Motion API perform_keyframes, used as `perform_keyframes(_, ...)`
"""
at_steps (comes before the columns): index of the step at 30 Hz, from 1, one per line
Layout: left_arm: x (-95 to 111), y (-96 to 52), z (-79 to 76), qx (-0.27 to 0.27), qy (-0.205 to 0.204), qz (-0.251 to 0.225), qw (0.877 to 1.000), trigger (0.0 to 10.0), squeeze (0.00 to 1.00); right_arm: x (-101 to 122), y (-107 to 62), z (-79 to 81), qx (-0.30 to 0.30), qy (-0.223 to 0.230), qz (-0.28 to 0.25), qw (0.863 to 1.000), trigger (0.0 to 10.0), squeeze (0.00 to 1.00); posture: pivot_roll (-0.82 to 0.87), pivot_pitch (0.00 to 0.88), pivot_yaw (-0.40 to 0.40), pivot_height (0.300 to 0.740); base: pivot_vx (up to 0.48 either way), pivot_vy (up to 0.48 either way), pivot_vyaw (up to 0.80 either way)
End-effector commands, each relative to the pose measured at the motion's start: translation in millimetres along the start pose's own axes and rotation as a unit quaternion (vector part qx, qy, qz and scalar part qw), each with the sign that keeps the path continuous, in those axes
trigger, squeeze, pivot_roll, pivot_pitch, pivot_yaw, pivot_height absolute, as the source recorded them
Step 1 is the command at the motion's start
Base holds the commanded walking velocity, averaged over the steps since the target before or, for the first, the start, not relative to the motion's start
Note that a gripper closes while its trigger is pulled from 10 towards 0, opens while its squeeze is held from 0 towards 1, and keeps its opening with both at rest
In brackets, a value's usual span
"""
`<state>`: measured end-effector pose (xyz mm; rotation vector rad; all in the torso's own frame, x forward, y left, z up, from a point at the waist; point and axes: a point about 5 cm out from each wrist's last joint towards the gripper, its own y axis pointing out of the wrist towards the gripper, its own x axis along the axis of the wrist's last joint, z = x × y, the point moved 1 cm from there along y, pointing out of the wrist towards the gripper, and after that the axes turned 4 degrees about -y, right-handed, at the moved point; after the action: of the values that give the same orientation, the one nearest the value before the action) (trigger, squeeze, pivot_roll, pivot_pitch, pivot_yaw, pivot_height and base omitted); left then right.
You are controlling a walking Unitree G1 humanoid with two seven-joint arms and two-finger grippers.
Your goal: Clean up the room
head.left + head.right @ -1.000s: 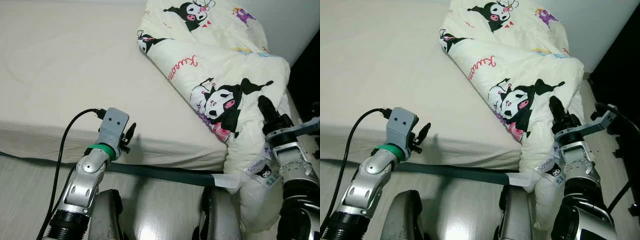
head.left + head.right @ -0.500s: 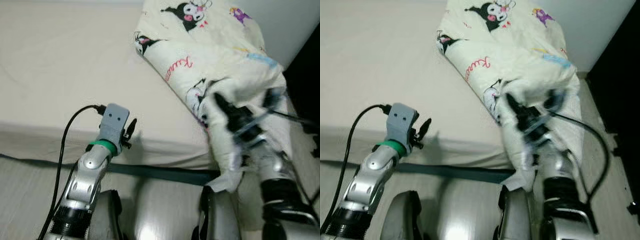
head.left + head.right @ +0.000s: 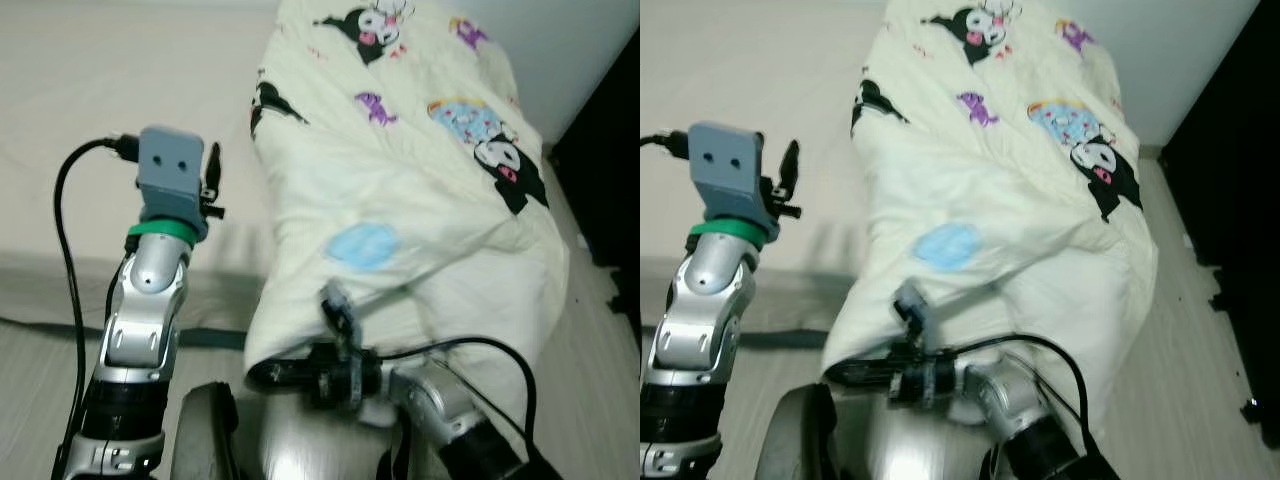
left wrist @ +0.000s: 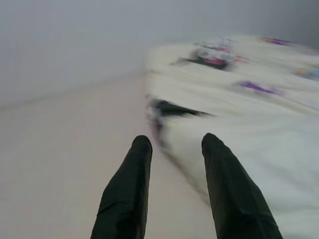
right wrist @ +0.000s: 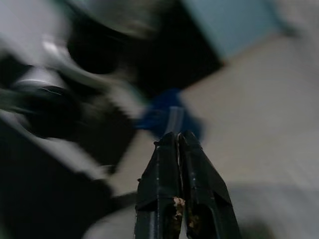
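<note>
The right gripper (image 3: 262,374), fingers pressed together in the right wrist view with no cloth visible between them, has swung low across the robot's front, and the cartoon-print comforter (image 3: 400,200) has come with it: a second ago it hung bunched at the bed's right edge, now it is spread leftward over the mattress (image 3: 60,120). Bed-making looks underway. The left gripper (image 4: 172,189), fingers apart and empty, has risen beside the comforter's left edge.

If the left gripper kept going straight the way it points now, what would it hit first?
Probably the bare mattress just beside the duvet. The left gripper is open, aimed along the duvet's edge, its right finger nearly over the fold. Depth is unclear, so it might clip the duvet first.
</note>
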<state>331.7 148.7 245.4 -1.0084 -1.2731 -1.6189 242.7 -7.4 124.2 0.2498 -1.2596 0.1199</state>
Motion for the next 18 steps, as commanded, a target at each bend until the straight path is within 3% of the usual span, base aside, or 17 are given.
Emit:
perform_keyframes(1, -16.7, -12.8, -13.6, -0.083, -0.013, 0.052, 0.995, 10.0, 0.00, 0.6, -3.8, 3.7, -0.008, 0.005, -0.007, 1.000, 10.0, 0.00, 0.16, 0.141, 0.061, 0.480, 0.000, 0.000, 0.00)
perform_keyframes(3, -28.5, -29.8, -40.4, -0.198, -0.031, 0.098, 0.975, 10.0, 0.00, 1.5, -17.4, -7.6, -0.083, -0.020, -0.005, 0.996, 10.0, 0.00, 0.14, 0.139, 0.062, 0.480, 0.000, 0.000, 0.00)
perform_keyframes(4, -28.5, -29.8, -40.4, -0.198, -0.031, 0.098, 0.975, 10.0, 0.00, 1.5, -17.4, -7.6, -0.083, -0.020, -0.005, 0.996, 10.0, 0.00, 0.14, 0.139, 0.062, 0.480, 0.000, 0.000, 0.00)
perform_keyframes(5, -28.6, -41.5, -58.7, -0.285, -0.024, 0.117, 0.951, 10.0, 0.02, 5.0, -29.9, -23.5, -0.158, -0.036, -0.013, 0.987, 10.0, 0.00, 0.14, 0.139, 0.062, 0.480, 0.000, 0.000, 0.00)
perform_keyframes(6, -28.6, -41.5, -58.7, -0.285, -0.024, 0.117, 0.951, 10.0, 0.02, 5.0, -29.9, -23.5, -0.158, -0.036, -0.013, 0.987, 10.0, 0.00, 0.14, 0.139, 0.062, 0.480, 0.000, 0.000, 0.00)
perform_keyframes(7, -27.9, -44.9, -64.0, -0.311, -0.018, 0.123, 0.942, 10.0, 0.02, 6.5, -33.8, -27.9, -0.177, -0.037, -0.018, 0.983, 10.0, 0.00, 0.13, 0.143, 0.063, 0.480, 0.000, 0.000, 0.00)
perform_keyframes(8, -25.5, -48.4, -70.2, -0.345, -0.009, 0.120, 0.931, 10.0, 0.09, 8.0, -36.7, -30.6, -0.192, -0.036, -0.019, 0.981, 10.0, 0.00, 0.13, 0.143, 0.063, 0.480, 0.000, 0.000, 0.00)
perform_keyframes(9, -25.5, -48.4, -70.2, -0.345, -0.009, 0.120, 0.931, 10.0, 0.09, 8.0, -36.7, -30.6, -0.192, -0.036, -0.019, 0.981, 10.0, 0.00, 0.13, 0.143, 0.063, 0.480, 0.000, 0.000, 0.00)
perform_keyframes(10, -24.3, -47.9, -76.5, -0.365, 0.001, 0.115, 0.924, 10.0, 0.26, 9.4, -38.2, -31.1, -0.197, -0.037, -0.018, 0.980, 10.0, 0.00, 0.13, 0.143, 0.062, 0.480, 0.000, 0.000, 0.00)
perform_keyframes(11, -23.5, -47.0, -80.4, -0.376, 0.008, 0.111, 0.920, 10.0, 0.26, 10.2, -38.8, -30.7, -0.198, -0.039, -0.016, 0.979, 10.0, 0.00, 0.13, 0.143, 0.062, 0.480, 0.000, 0.000, 0.00)
perform_keyframes(12, -23.5, -47.0, -80.4, -0.376, 0.008, 0.111, 0.920, 10.0, 0.26, 10.2, -38.8, -30.7, -0.198, -0.039, -0.016, 0.979, 10.0, 0.00, 0.13, 0.143, 0.062, 0.480, 0.000, 0.000, 0.00)
perform_keyframes(13, -24.2, -40.5, -82.5, -0.364, 0.007, 0.109, 0.925, 10.0, 0.82, 13.9, -35.9, -25.4, -0.182, -0.042, -0.019, 0.982, 10.0, 0.00, 0.13, 0.143, 0.062, 0.480, 0.000, 0.000, 0.00)
perform_keyframes(14, -24.2, -40.5, -82.5, -0.364, 0.007, 0.109, 0.925, 10.0, 0.82, 13.9, -35.9, -25.4, -0.182, -0.042, -0.019, 0.982, 10.0, 0.00, 0.13, 0.143, 0.062, 0.480, 0.000, 0.000, 0.00)
perform_keyframes(15, -26.2, -29.3, -80.3, -0.329, 0.003, 0.108, 0.938, 10.0, 1.00, 19.9, -28.6, -13.2, -0.149, -0.046, -0.027, 0.987, 10.0, 0.00, 0.12, 0.144, 0.066, 0.480, 0.000, 0.000, 0.00)
perform_keyframes(16, -26.2, -29.3, -80.3, -0.329, 0.003, 0.108, 0.938, 10.0, 1.00, 19.9, -28.6, -13.2, -0.149, -0.046, -0.027, 0.987, 10.0, 0.00, 0.12, 0.144, 0.066, 0.480, 0.000, 0.000, 0.00)
perform_keyframes(18, -28.0, -17.6, -74.7, -0.282, -0.013, 0.114, 0.952, 10.0, 1.00, 24.8, -19.4, 12.2, -0.102, -0.048, -0.031, 0.993, 10.0, 0.00, 0.11, 0.151, 0.057, 0.480, 0.000, 0.000, 0.00)
